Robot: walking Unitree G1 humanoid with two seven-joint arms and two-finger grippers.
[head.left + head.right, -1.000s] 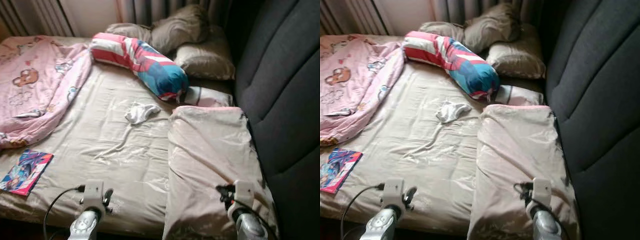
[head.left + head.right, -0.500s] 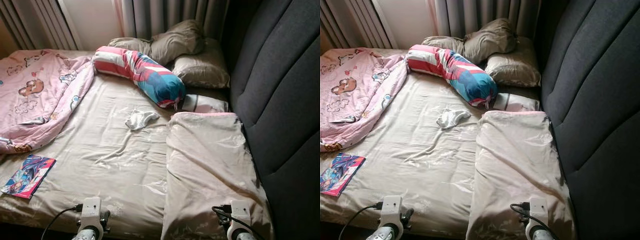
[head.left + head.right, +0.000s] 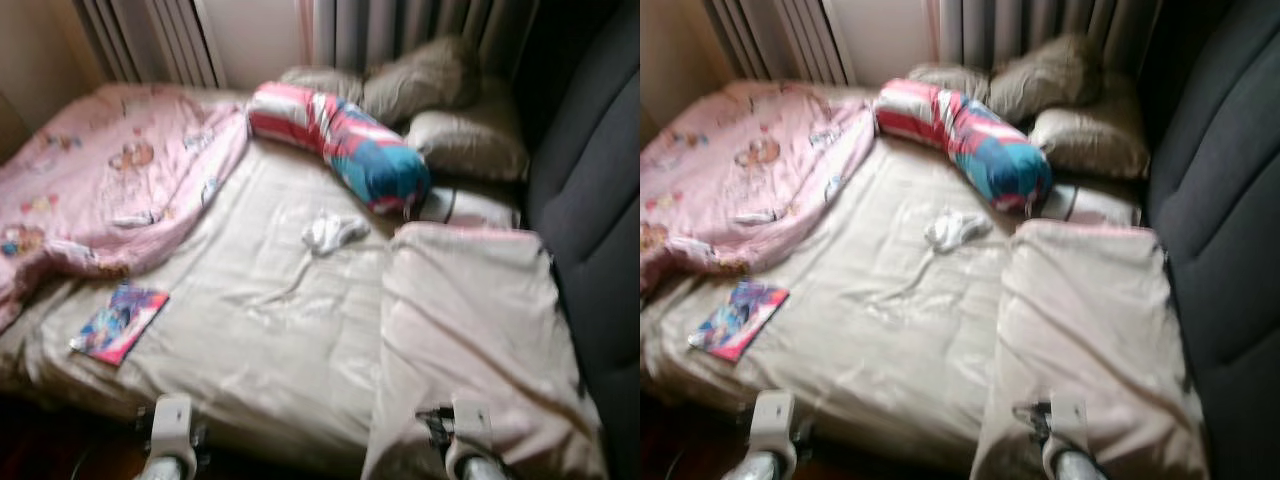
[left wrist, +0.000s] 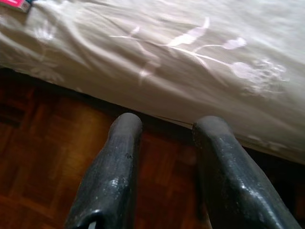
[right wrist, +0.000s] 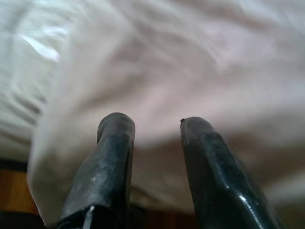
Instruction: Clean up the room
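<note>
Nothing on the bed [image 3: 280, 330] had shifted against its neighbours since the earlier frames; only the head camera had swung toward the robot's left, bringing more of the pink blanket [image 3: 110, 190] and the wall into sight, with some blur. A small white cloth [image 3: 333, 231] lay crumpled near the middle of the beige sheet, just in front of the striped red, white and blue bolster [image 3: 345, 145]. Toward the near left edge of the bed lay a colourful book [image 3: 118, 322], apart from the blanket's hem. A folded beige quilt [image 3: 470, 320] covered the right side, running along the dark padded headboard [image 3: 600, 200], and brown pillows [image 3: 440, 100] were piled at the far corner by the curtains. The left gripper [image 4: 164, 143] hung over the wooden floor [image 4: 43, 157] just short of the bed's near edge, fingers parted and holding nothing. The right gripper [image 5: 152, 138] hovered by the quilt's near end, likewise spread and empty.
</note>
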